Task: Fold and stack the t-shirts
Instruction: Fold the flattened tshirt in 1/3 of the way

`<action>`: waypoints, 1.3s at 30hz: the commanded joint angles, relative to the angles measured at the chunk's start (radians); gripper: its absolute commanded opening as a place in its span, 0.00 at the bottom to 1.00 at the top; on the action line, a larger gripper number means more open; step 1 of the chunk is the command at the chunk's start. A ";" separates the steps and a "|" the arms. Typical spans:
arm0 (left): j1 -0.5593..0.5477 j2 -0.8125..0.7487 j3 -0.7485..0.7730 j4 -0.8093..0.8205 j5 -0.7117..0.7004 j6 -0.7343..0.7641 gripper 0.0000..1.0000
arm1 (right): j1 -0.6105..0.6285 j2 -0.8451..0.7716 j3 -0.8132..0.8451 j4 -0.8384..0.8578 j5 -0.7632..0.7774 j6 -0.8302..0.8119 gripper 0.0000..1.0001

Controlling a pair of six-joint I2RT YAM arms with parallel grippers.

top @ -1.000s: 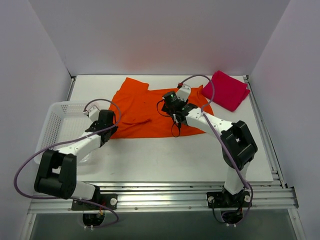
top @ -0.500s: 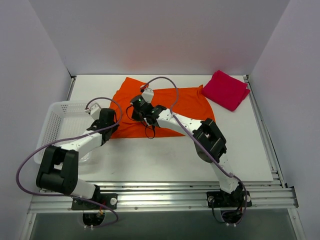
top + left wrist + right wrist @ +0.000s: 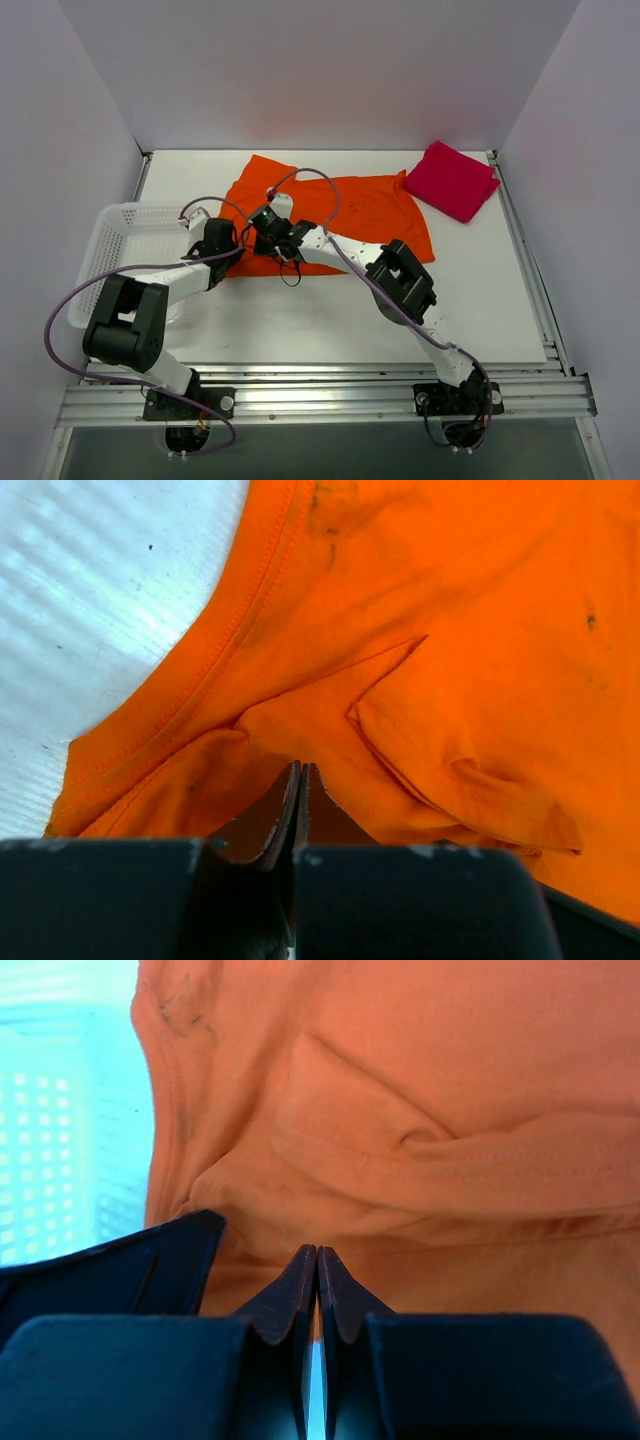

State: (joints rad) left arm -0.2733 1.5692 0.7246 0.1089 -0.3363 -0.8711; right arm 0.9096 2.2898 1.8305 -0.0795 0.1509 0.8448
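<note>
The orange t-shirt lies spread at the back middle of the table, its left part creased and doubled. The red t-shirt sits folded at the back right. My left gripper is at the orange shirt's front left edge. In the left wrist view it is shut, with a fold of orange cloth gathered at its tips. My right arm reaches far left, and its gripper is beside the left one. Seen from the right wrist, it is shut with tips against the orange cloth; no cloth shows between them.
A white mesh basket stands at the table's left edge, just behind my left arm, and shows in the right wrist view. Both arms' cables loop over the shirt's left part. White walls close in the back and sides.
My right arm swung from over the shirt's middle leftward across it to beside the left gripper, and its jaws shut. My left gripper closed and edged right onto the shirt's edge.
</note>
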 commanded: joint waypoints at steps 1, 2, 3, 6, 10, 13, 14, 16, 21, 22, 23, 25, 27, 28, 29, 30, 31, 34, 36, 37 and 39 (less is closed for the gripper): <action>0.003 -0.001 0.010 0.071 0.014 0.014 0.02 | -0.015 0.039 0.047 -0.031 0.012 0.007 0.00; 0.003 -0.001 0.009 0.071 0.014 0.015 0.02 | -0.017 0.046 0.055 -0.031 0.012 0.010 0.00; 0.003 -0.003 0.007 0.071 0.014 0.015 0.02 | -0.021 0.063 0.059 -0.031 0.010 0.010 0.00; 0.003 -0.011 -0.001 0.075 0.017 0.015 0.02 | -0.034 0.092 0.065 -0.028 0.009 0.014 0.00; 0.006 -0.018 -0.007 0.078 0.019 0.015 0.02 | -0.047 0.112 0.069 -0.028 0.009 0.016 0.00; 0.008 -0.027 -0.014 0.083 0.032 0.014 0.02 | -0.057 0.119 0.067 -0.025 0.007 0.014 0.00; 0.006 -0.032 -0.022 0.083 0.043 0.011 0.02 | -0.060 0.120 0.067 -0.025 0.009 0.013 0.00; 0.006 -0.066 -0.031 0.081 0.060 0.004 0.02 | -0.067 0.122 0.067 -0.023 0.007 0.011 0.00; -0.006 -0.161 -0.096 0.132 0.121 -0.014 0.02 | -0.077 0.132 0.069 -0.020 0.001 0.014 0.00; -0.009 -0.172 -0.100 0.138 0.126 -0.019 0.02 | -0.077 0.135 0.072 -0.020 -0.004 0.013 0.00; -0.010 -0.170 -0.103 0.147 0.131 -0.019 0.02 | -0.081 0.140 0.073 -0.020 -0.004 0.014 0.00; -0.012 -0.141 -0.103 0.164 0.147 -0.022 0.02 | -0.083 0.148 0.079 -0.022 -0.005 0.013 0.00; -0.012 -0.098 -0.102 0.182 0.163 -0.028 0.02 | -0.089 0.158 0.099 -0.029 -0.005 0.010 0.00; -0.012 -0.084 -0.105 0.189 0.167 -0.032 0.02 | -0.094 0.163 0.104 -0.029 -0.005 0.010 0.00; -0.012 -0.072 -0.106 0.196 0.172 -0.034 0.02 | -0.095 0.172 0.121 -0.029 -0.005 0.005 0.00; -0.012 -0.052 -0.108 0.213 0.177 -0.035 0.02 | -0.104 0.178 0.131 -0.035 -0.004 0.005 0.00; -0.012 -0.046 -0.113 0.218 0.184 -0.039 0.02 | -0.110 0.187 0.147 -0.040 -0.005 0.005 0.00; -0.012 -0.034 -0.117 0.225 0.184 -0.037 0.02 | -0.130 0.232 0.248 -0.080 -0.007 -0.004 0.00; -0.012 -0.038 -0.116 0.221 0.180 -0.035 0.02 | -0.147 0.261 0.325 -0.105 0.001 -0.007 0.00; -0.012 -0.043 -0.116 0.218 0.177 -0.032 0.02 | -0.155 0.275 0.341 -0.106 0.001 -0.007 0.00; -0.012 -0.054 -0.116 0.210 0.171 -0.029 0.02 | -0.169 0.286 0.395 -0.100 0.003 -0.007 0.00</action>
State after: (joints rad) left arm -0.2821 1.5375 0.6060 0.2684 -0.1673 -0.9039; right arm 0.7750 2.5557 2.1494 -0.1272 0.1291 0.8539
